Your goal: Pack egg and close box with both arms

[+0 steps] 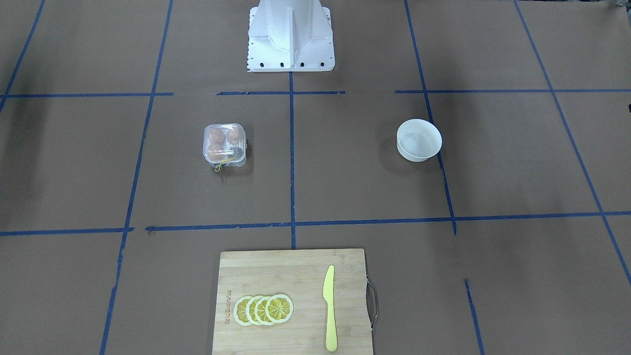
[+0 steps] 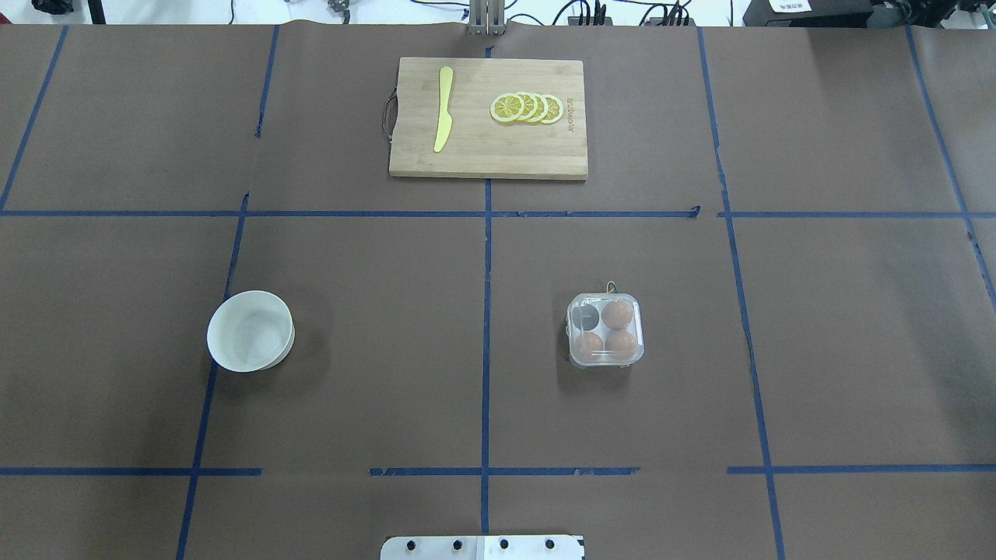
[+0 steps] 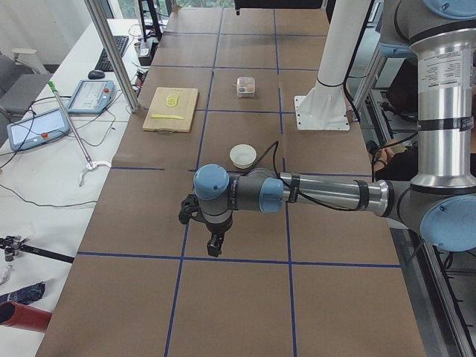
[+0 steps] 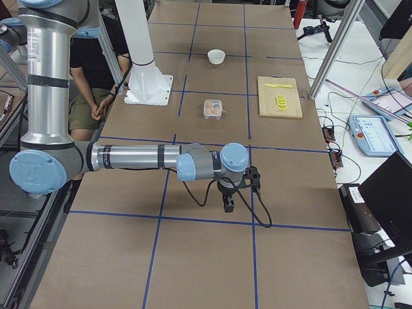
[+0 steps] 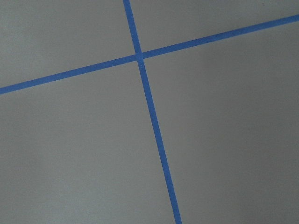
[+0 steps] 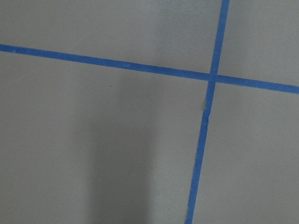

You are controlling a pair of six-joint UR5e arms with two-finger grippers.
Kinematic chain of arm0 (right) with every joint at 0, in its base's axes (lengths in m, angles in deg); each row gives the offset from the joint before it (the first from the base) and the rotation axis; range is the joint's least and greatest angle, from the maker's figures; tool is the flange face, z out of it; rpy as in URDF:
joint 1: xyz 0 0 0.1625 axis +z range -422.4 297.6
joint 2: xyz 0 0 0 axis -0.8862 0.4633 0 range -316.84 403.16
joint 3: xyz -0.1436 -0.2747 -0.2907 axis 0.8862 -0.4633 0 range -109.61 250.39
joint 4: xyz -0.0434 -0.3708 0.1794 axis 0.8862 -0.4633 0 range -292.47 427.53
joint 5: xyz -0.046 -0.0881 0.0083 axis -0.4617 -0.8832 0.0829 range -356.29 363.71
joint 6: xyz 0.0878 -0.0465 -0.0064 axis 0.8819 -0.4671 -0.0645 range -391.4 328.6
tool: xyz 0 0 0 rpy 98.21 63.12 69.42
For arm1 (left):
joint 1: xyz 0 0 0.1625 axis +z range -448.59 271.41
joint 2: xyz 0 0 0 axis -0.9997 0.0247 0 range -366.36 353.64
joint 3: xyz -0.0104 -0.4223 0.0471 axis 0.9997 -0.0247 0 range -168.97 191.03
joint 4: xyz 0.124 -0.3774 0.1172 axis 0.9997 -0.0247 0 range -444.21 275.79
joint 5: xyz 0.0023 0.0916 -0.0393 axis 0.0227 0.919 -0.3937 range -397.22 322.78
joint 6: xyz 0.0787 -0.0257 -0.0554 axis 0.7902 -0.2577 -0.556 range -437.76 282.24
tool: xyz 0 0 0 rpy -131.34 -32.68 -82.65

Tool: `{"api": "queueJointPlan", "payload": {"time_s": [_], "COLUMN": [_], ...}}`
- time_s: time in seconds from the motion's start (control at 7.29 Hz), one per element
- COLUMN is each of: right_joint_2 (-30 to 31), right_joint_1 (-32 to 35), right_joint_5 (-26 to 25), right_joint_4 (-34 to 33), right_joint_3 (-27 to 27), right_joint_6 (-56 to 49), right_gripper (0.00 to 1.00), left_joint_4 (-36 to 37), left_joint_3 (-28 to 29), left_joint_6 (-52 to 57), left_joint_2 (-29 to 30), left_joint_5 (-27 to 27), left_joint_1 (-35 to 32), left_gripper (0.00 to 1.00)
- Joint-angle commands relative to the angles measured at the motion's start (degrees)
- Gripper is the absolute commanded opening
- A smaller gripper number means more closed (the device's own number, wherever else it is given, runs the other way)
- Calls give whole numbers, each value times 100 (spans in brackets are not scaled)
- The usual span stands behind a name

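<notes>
**Right of the worktop's middle: box [image 1: 225, 144] with three eggs, both arms out at the ends**

Across from the robot, the front view showed the box between the robot's edge and the far edge, on the robot's right half. Its clear lid lay down over the cells. A white bowl [image 1: 419, 140] stood well apart on the left half. A board [image 1: 296, 276] sat at the middle of the far edge, carrying a yellow knife [image 1: 330, 308] and lemon slices [image 1: 263, 309]. The white pedestal [image 1: 291, 34] stood at the robot's edge.

From overhead, three eggs [image 2: 617, 313] filled three of the box's four cells. The fourth cell, toward the far edge and the centre line, looked dark. A bit of yellow string showed at the box's far side. No arm was in this view.

From the left end, the left arm [image 3: 320, 193] reached out low over the worktop's left end. The left gripper [image 3: 214, 245] hung pointing down above bare paper, well apart from the bowl and box. Whether it was wide or narrow could not be told.

From the right end, the right arm [image 4: 135, 156] did likewise over the right end. The right gripper [image 4: 228, 205] pointed down, well apart from the box, its width likewise impossible to tell.

Both wrist views showed only brown paper and crossing blue tape [image 5: 140, 57].
</notes>
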Motion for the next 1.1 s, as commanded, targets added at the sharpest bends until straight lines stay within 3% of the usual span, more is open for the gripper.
{"api": "queueJointPlan", "payload": {"time_s": [0.0, 0.96], "right_joint_2": [0, -123], "right_joint_1": [1, 10], "right_joint_5": [0, 18], "right_joint_4": [0, -79], "right_joint_3": [0, 167], "right_joint_6": [0, 9], "right_gripper": [100, 100], "left_joint_4": [77, 200], "left_joint_3": [-12, -21], "left_joint_6": [-52, 9], "left_joint_2": [57, 49], "left_joint_5": [1, 54], "left_joint_1": [-9, -44], "left_gripper": [100, 100]}}
